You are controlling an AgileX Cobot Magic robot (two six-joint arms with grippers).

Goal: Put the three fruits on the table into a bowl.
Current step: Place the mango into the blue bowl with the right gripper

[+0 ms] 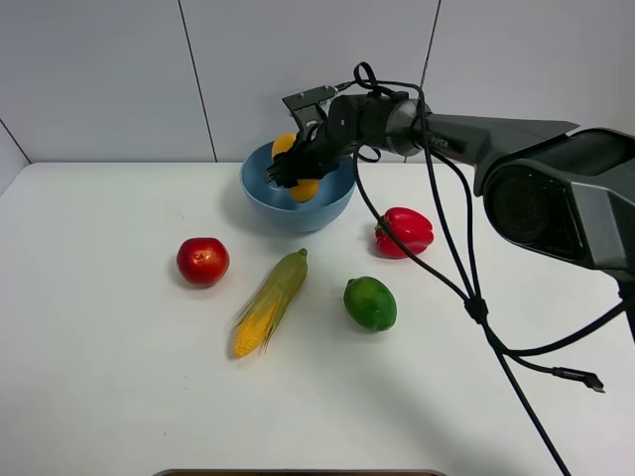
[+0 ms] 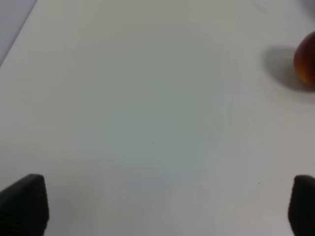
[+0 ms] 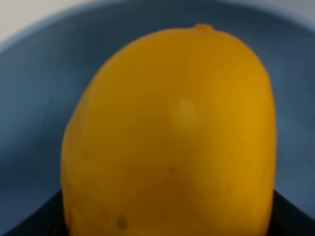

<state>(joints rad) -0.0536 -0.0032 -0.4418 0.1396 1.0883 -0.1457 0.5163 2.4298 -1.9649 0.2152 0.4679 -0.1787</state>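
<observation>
My right gripper (image 1: 290, 171) reaches across the middle and is shut on the oblong orange-yellow fruit (image 1: 306, 189), holding it tilted just inside the light-blue bowl (image 1: 260, 191) at the back of the table (image 1: 119, 377). In the right wrist view the fruit (image 3: 167, 132) fills the frame, with the bowl's wall (image 3: 34, 98) behind it. The red apple (image 1: 202, 261) lies left of centre and the green lime (image 1: 370, 303) right of centre. My left gripper (image 2: 157, 209) hangs open over bare table, with the apple (image 2: 306, 59) at the edge of its view.
A red bell pepper (image 1: 405, 231) sits right of the bowl. A corn cob (image 1: 270, 302) in green husk lies between apple and lime. The right arm's black cables (image 1: 476, 307) hang over the table's right side. A wall stands behind the table.
</observation>
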